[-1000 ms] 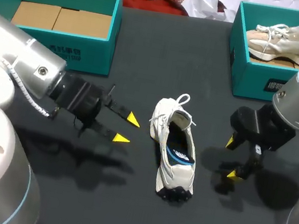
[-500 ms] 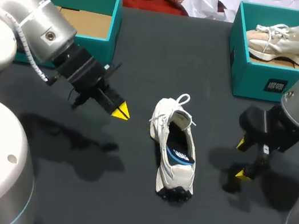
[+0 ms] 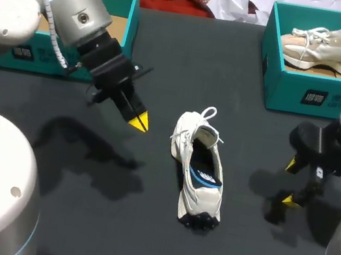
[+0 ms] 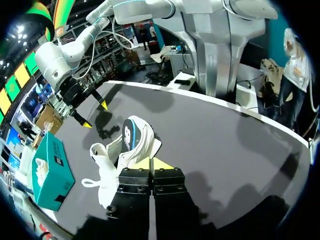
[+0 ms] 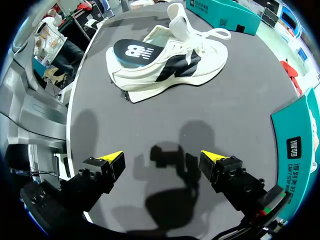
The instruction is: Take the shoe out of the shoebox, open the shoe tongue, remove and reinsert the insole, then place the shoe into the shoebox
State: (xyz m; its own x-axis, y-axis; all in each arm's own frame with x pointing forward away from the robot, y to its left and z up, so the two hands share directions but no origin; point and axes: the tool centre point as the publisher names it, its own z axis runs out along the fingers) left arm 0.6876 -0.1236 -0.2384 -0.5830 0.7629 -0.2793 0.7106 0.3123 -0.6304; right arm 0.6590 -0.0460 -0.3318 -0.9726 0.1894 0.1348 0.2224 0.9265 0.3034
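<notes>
The white shoe (image 3: 197,172) sits upright mid-tabletop (image 3: 139,228), its blue insole (image 3: 207,172) showing. The left fingers (image 3: 138,120) are pressed together, holding nothing, at the shoe's 10 o'clock and apart from it. The right fingers (image 3: 290,200) are spread wide and empty, well off at its 3 o'clock. A teal shoebox (image 3: 296,90) at 1 o'clock holds a second shoe (image 3: 330,47).

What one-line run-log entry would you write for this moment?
shoe: on table, insole inside | left gripper: shut, empty, apart from shoe | right gripper: open, empty, apart from shoe
</notes>
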